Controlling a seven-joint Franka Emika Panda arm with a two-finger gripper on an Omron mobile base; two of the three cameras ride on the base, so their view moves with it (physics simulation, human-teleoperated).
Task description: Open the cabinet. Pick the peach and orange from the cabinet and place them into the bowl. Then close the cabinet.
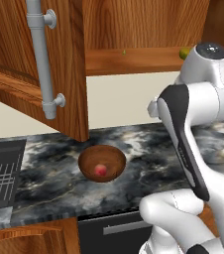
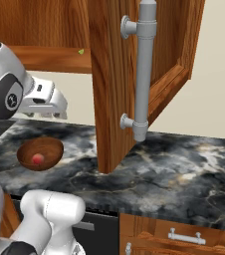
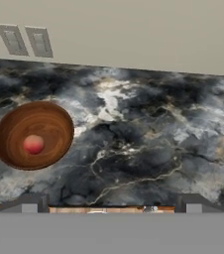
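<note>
The cabinet (image 1: 15, 59) stands open, its left door (image 1: 69, 74) and right door (image 2: 114, 84) swung out over the counter, each with a long grey bar handle (image 2: 143, 69). On its bottom shelf (image 1: 134, 62) lies the yellow-green orange (image 1: 185, 52), partly behind my arm. The dark wooden bowl (image 1: 111, 156) sits on the counter under the shelf, with the reddish peach (image 1: 100, 170) inside it. The hand view shows the bowl (image 3: 49, 124) and the peach (image 3: 33, 144) at the left. My gripper (image 3: 113, 204) hangs open and empty above the counter, to the right of the bowl.
The black marbled counter (image 1: 148, 144) runs along a beige wall with two outlet plates (image 3: 25, 40). A dark dish rack (image 1: 2, 173) sits at the left. Below the counter is a drawer with a short grey handle (image 2: 184, 236). The open doors hang low over the counter.
</note>
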